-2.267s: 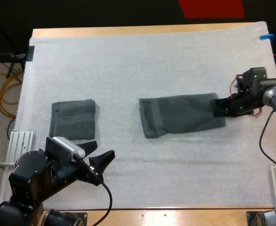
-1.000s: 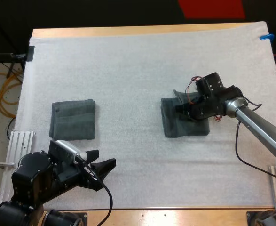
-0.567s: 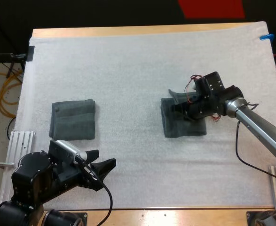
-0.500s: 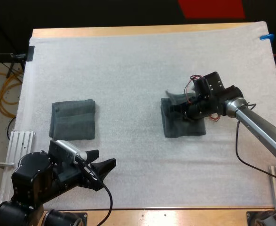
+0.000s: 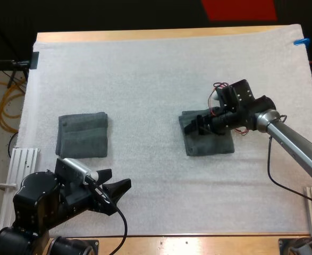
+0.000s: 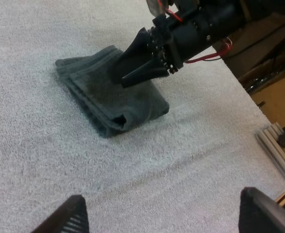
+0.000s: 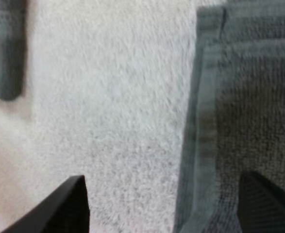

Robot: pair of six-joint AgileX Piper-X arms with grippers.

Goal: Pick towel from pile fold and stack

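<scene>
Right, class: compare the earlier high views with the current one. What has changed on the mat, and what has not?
The right claw drew the right end of the towel leftward over itself, folding it in half, then let go. It now stands open over the fold. The folded stack and the left claw stayed put.

The right gripper (image 5: 193, 125) and its arm covered the far part of the towel (image 5: 211, 144) in the high view. In the blurred right wrist view, that towel and the other towel (image 7: 4, 48) ran past the picture's edges.
</scene>
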